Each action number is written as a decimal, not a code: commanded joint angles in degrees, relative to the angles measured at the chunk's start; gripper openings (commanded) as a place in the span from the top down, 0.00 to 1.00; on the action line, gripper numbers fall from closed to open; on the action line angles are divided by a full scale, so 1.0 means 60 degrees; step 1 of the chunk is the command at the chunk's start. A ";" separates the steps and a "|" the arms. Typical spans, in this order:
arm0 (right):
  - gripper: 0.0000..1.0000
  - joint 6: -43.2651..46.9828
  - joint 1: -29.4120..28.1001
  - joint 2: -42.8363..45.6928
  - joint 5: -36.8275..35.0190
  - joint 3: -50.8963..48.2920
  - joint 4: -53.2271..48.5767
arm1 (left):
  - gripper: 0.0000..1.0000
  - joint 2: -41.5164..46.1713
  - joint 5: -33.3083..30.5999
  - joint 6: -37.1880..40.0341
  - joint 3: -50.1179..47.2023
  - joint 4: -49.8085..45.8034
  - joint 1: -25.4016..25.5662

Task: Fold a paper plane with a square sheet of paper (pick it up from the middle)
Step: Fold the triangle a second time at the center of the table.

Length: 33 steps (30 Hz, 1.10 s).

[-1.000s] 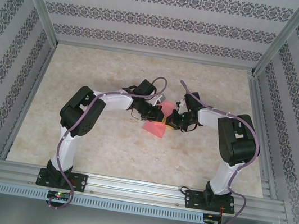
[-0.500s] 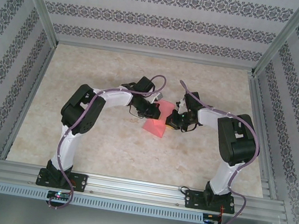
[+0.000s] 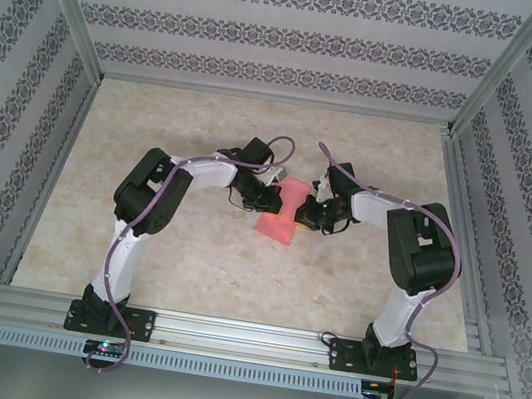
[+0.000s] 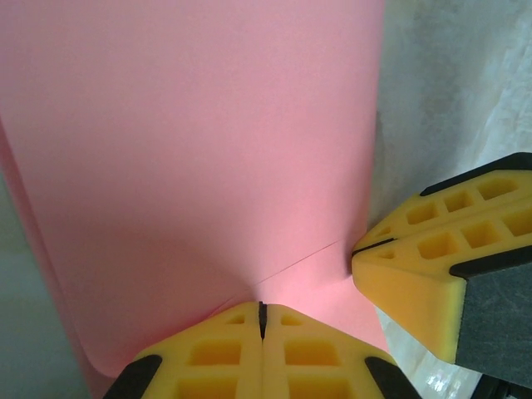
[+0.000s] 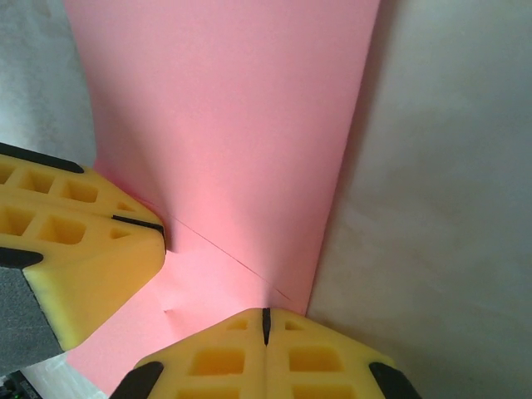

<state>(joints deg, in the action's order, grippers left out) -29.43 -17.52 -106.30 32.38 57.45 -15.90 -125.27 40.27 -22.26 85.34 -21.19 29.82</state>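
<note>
The pink-red square sheet of paper (image 3: 277, 224) lies on the marble tabletop between the two arms, with a thin crease (image 4: 299, 258) running across it. My left gripper (image 3: 275, 199) (image 4: 262, 306) is shut, its yellow tip pressed against the near part of the sheet (image 4: 208, 125). My right gripper (image 3: 302, 212) (image 5: 266, 312) is shut too, tip on the sheet (image 5: 241, 108) close to its edge. The two tips sit a short way apart, one at each end of the crease. Whether either tip pinches a layer is hidden. The sheet's left side curls upward in the left wrist view.
Bare marble tabletop (image 3: 184, 268) surrounds the sheet. Patterned walls and aluminium rails (image 3: 234, 336) enclose the work area on all sides. Purple cables (image 3: 284, 147) loop over both wrists.
The left arm has shifted slightly left and its wrist has turned, uncovering more of the sheet's far end. The right arm has stayed put. Both grippers have stayed shut.
</note>
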 commanded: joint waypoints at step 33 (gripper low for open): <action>0.92 -0.0239 -0.1343 0.0921 -0.0295 -0.0393 -0.0445 | 0.95 -0.1094 -0.0484 0.0551 -0.0205 -0.0672 -0.0180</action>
<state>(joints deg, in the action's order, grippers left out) -31.62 -25.28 -99.09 32.10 55.24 -17.10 -126.87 43.51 -21.12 86.13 -21.43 29.06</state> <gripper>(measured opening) 0.085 0.062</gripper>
